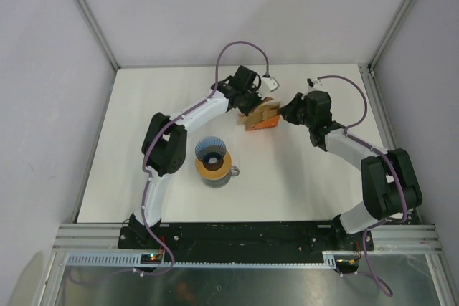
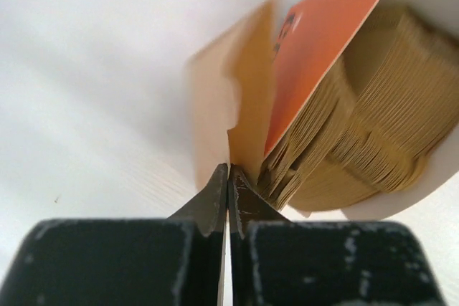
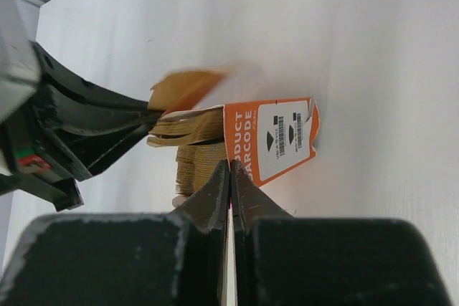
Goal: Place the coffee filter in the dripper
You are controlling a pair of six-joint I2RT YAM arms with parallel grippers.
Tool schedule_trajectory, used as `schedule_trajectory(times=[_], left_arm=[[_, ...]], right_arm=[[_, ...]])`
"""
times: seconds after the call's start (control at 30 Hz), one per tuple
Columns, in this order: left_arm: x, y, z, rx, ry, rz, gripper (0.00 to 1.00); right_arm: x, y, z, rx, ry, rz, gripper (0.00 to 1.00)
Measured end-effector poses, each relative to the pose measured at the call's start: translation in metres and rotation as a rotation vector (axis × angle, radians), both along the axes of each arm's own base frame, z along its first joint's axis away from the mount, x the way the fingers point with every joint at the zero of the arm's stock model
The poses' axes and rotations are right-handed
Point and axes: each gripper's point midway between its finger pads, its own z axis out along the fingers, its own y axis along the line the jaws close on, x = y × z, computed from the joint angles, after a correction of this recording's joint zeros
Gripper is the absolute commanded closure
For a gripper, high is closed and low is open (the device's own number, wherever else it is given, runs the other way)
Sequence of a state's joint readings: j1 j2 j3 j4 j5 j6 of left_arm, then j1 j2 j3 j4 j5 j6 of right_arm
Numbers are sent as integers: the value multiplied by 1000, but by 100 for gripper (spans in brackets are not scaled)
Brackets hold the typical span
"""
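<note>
A thin tan coffee filter (image 2: pixel 247 84) stands out from the orange packet (image 2: pixel 326 34) of stacked tan papers. My left gripper (image 2: pixel 228 168) is shut on its lower edge. In the right wrist view the same filter (image 3: pixel 183 85) looks blurred, just above the stack. My right gripper (image 3: pixel 229 164) is shut on the edge of the orange packet (image 3: pixel 276 134), by its barcode label. From above, both grippers meet at the packet (image 1: pixel 262 120) at the back middle of the table, the left gripper (image 1: pixel 252 108) on its left and the right gripper (image 1: pixel 285 113) on its right. The blue dripper (image 1: pixel 211 150) stands nearer, apart from both.
The dripper rests on a tan-orange ring (image 1: pixel 215 169) over a clear glass carafe (image 1: pixel 231 173) at the table's middle. Grey walls and metal frame posts close in the white table (image 1: pixel 143 177). The left arm's elbow (image 1: pixel 163 145) stands just left of the dripper.
</note>
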State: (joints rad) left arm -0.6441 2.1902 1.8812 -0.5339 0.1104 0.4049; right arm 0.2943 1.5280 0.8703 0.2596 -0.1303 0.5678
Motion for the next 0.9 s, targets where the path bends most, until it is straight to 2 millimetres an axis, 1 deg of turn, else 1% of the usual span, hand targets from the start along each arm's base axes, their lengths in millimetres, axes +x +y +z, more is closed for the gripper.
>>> schedule_trajectory(times=[0.1, 0.17, 0.3, 0.43, 0.63, 0.77, 0.9], left_arm=[[2, -9, 12, -48, -3, 0, 100], [2, -14, 17, -73, -1, -1, 100], [-2, -19, 18, -96, 17, -2, 100], [-1, -19, 18, -90, 11, 4, 100], [15, -3, 22, -67, -25, 35, 100], [31, 20, 22, -63, -29, 84, 100], [43, 41, 29, -58, -45, 124, 100]], right_arm=[[-2, 4, 0, -3, 0, 8, 100], [-4, 8, -1, -5, 2, 16, 100], [-6, 14, -1, -7, 3, 28, 100], [-7, 13, -2, -11, 5, 27, 100], [-6, 1, -6, -45, 15, 3, 100], [-6, -9, -3, -80, 5, -6, 100], [-7, -14, 2, -120, -20, 6, 95]])
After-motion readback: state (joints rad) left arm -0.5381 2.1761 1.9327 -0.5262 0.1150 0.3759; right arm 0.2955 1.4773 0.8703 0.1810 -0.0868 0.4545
